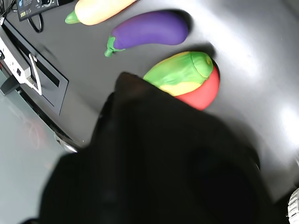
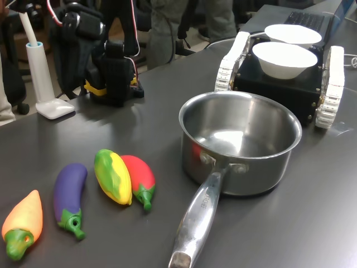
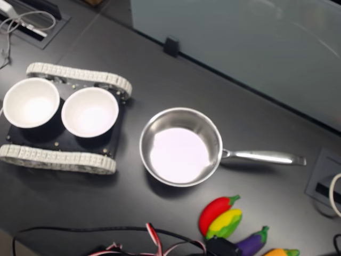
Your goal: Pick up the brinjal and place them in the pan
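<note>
The small purple plastic toy brinjal with a green stem cap (image 2: 70, 195) lies on the dark surface (image 2: 312, 212), well apart from the shiny round stainless-steel pan with one long riveted handle (image 2: 240, 142), off to the side of that handle toward the first exterior view's left. Between brinjal and pan the yellow-green toy vegetable (image 2: 112, 176) rests touching the red toy vegetable (image 2: 139, 174), while an orange toy vegetable (image 2: 23, 222) lies on the brinjal's far side from the pan. In the wrist view the end effector (image 1: 154, 154) is only a dark blur over the toys, so its opening cannot be told, and nothing seems to be gripped.
</note>
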